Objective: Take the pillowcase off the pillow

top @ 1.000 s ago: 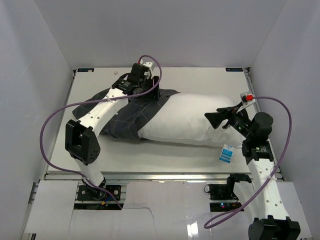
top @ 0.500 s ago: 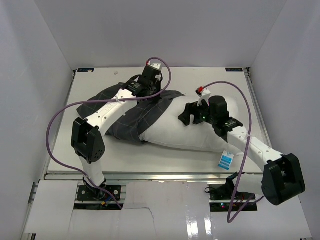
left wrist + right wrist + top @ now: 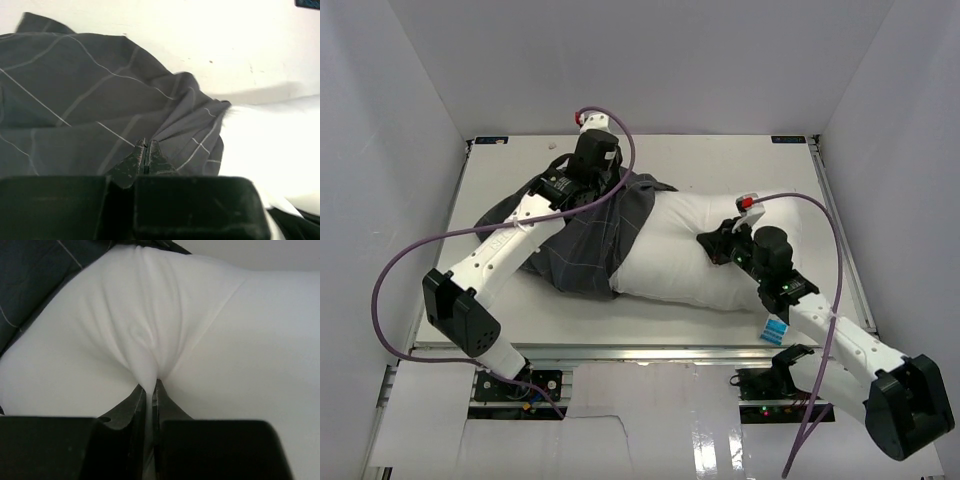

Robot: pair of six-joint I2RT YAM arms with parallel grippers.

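Observation:
The dark checked pillowcase [image 3: 570, 245] covers the left end of the white pillow [image 3: 670, 270], which lies across the table. My left gripper [image 3: 585, 195] is down on the case's far top edge. In the left wrist view it [image 3: 145, 145] is shut, with folds of the pillowcase [image 3: 90, 100] running into its tips and the pillow [image 3: 270, 140] bare to the right. My right gripper [image 3: 715, 245] sits on the pillow's bare middle. Seen from the right wrist, it [image 3: 150, 385] is shut on a pinched ridge of the pillow [image 3: 150, 305], with the pillowcase [image 3: 30, 270] at upper left.
A blue-and-white tag [image 3: 773, 330] hangs at the pillow's near right corner. White walls close in the table [image 3: 740, 160] on three sides. Purple cables [image 3: 410, 250] loop off both arms.
My right gripper has shut on the pillow's fabric after moving in from the right end. My left gripper has shut on the pillowcase, and its wrist has shifted left and back.

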